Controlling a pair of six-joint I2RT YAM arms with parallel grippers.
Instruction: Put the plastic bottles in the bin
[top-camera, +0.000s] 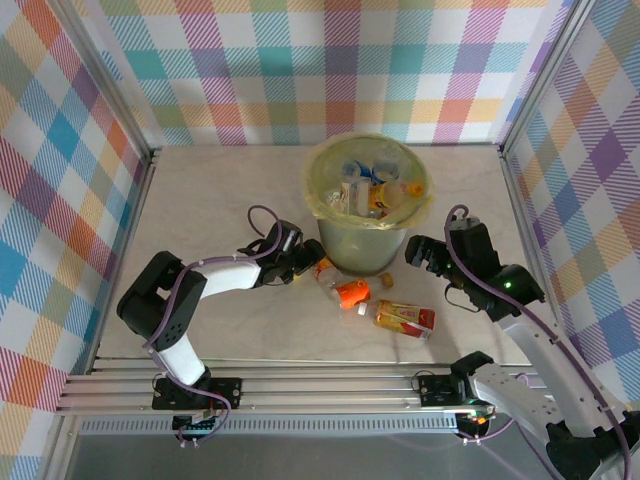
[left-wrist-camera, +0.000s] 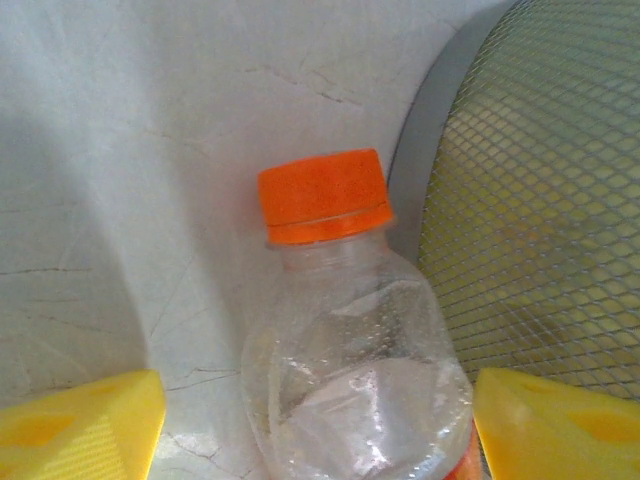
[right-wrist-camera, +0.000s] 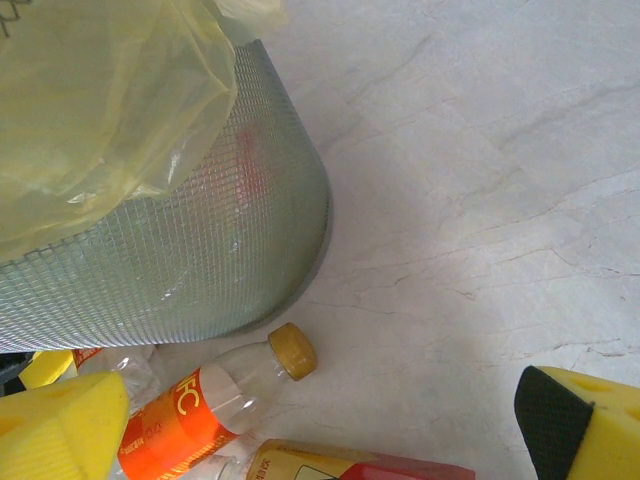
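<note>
The left jaws stand apart, their yellow fingers (left-wrist-camera: 85, 425) on either side of a clear bottle with an orange cap (left-wrist-camera: 355, 380) that lies on the surface (left-wrist-camera: 140, 140). The finger at the right edge of the wrist view sits just beside the bottle's shoulder, though I cannot tell whether it touches. The other finger has a strip of bare surface between it and the bottle. The orange cap points away from the jaws. Just past the right-edge finger rises the meshed wall of the bin (left-wrist-camera: 540, 200), close beside the bottle. From above, these jaws lie low by the bin's foot, on the left arm's side of it. The right jaws are wide apart and clamped on nothing, with the yellow fingers (right-wrist-camera: 60, 425) at the lower corners of the wrist view. Between them, nearer the left-edge finger, a bottle with an orange label (right-wrist-camera: 190, 415) lies on its side with its tan cap toward the open surface. A bottle with a yellow and red label (right-wrist-camera: 350, 468) lies at the bottom edge of that view. Ahead of these jaws and to the left stands the bin, with its yellow liner bag (right-wrist-camera: 100, 120) draped over the rim. In the top view the bin holds several bottles (top-camera: 375, 190), and the right jaws are raised well above the table beside it on the right arm's side.
</note>
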